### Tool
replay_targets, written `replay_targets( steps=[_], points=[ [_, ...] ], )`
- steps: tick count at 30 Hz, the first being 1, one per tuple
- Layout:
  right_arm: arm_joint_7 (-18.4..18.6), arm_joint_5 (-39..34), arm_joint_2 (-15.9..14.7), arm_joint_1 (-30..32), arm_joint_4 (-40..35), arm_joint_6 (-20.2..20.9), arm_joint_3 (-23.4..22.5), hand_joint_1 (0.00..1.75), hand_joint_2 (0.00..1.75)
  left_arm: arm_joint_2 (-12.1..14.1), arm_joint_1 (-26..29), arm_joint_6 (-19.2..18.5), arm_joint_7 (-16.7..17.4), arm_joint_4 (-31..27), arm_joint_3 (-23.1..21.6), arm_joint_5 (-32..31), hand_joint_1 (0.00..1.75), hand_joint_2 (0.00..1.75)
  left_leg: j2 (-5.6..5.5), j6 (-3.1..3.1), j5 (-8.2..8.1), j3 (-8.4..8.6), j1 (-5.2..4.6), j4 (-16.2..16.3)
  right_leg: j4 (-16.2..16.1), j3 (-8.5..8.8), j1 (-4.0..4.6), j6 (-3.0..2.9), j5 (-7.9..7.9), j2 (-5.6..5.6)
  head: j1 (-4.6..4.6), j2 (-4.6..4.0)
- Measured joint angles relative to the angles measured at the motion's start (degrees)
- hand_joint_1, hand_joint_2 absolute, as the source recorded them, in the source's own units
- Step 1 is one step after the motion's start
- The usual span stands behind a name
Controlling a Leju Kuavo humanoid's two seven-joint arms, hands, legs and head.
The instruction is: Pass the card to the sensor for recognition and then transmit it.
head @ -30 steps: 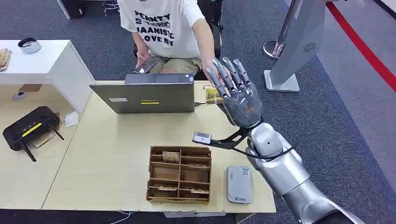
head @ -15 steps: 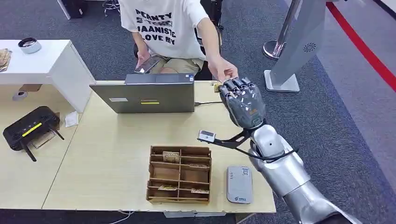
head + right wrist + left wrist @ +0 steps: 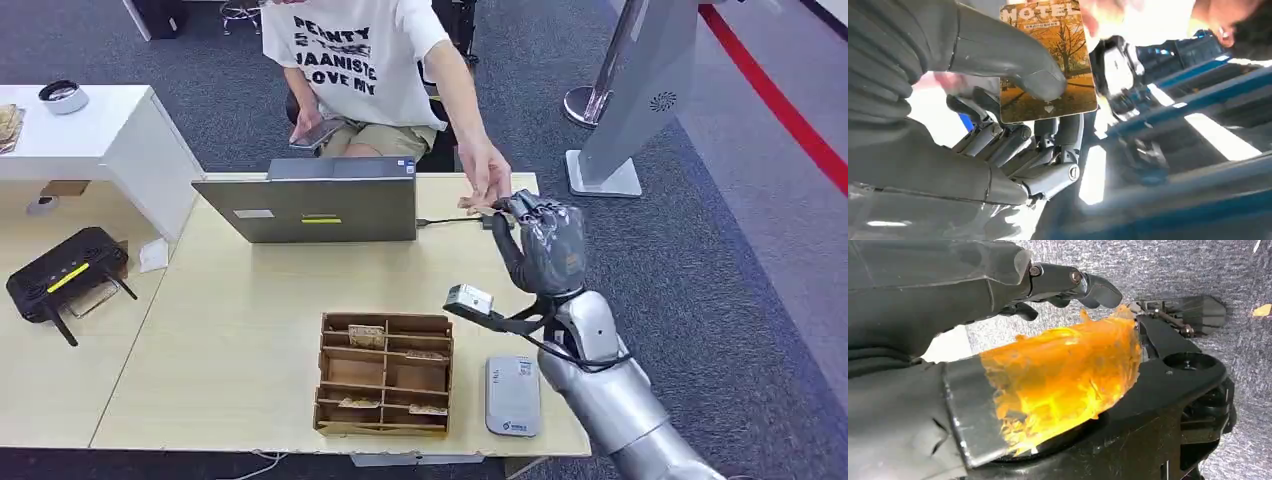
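In the right wrist view a hotel card (image 3: 1048, 60) with an orange autumn-tree picture is pinched in my right hand (image 3: 973, 125), the thick thumb (image 3: 1018, 60) pressed on its face and the darker fingers (image 3: 1043, 150) curled behind it. A person's fingers (image 3: 1098, 15) still touch the card's far end. In the head view my right hand (image 3: 548, 245) hangs over the table's far right corner, right under the person's hand (image 3: 487, 175). The grey card sensor (image 3: 513, 395) lies flat near the front edge, beside my right forearm. My left hand (image 3: 1068, 282) hangs over carpet, holding nothing.
A brown cardboard divider box (image 3: 385, 372) with several cards stands left of the sensor. A grey laptop (image 3: 310, 205) stands at the table's far side before the seated person. A black router (image 3: 65, 275) lies on the left table. A grey kiosk stand (image 3: 640, 100) rises at the right.
My right hand went from raised with fingers spread to lowered with fingers closed around the card. The person's hand came down with the card to meet it.
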Motion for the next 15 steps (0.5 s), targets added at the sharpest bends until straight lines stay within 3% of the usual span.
replay_targets(
  steps=[3, 8, 15],
  points=[
    [-3.4, -14.8, 0.2, 3.8, -6.0, 2.1, 0.0, 1.75, 1.75, -0.3, 0.4, 0.4, -0.2, 0.0, 0.0, 0.3, 0.0, 0.0, -0.01, -0.01, -0.01, -0.01, 0.0, 0.0, 0.0, -0.02, 0.0, 0.01, -0.02, 0.0, 0.0, 0.0],
    [-8.7, -38.6, 0.5, 11.7, -17.6, 12.9, -2.1, 1.75, 1.75, -1.2, 0.7, 1.2, -0.5, 0.0, 0.0, 1.9, 0.0, 0.0, -0.12, -0.01, -0.02, -0.07, 0.0, 0.0, 0.0, -0.05, 0.0, 0.03, -0.06, -0.12, 0.02, 0.0],
    [-9.9, -53.6, 1.3, 24.1, -27.5, 23.6, -9.6, 1.75, 1.75, -2.4, 1.0, 2.7, -0.7, 0.0, 0.9, 3.9, 0.0, 0.0, -0.13, 0.04, -0.06, -0.08, -0.01, 0.0, -0.1, -0.04, 0.0, 0.03, -0.07, -0.14, 0.0, 0.0]
  ],
)
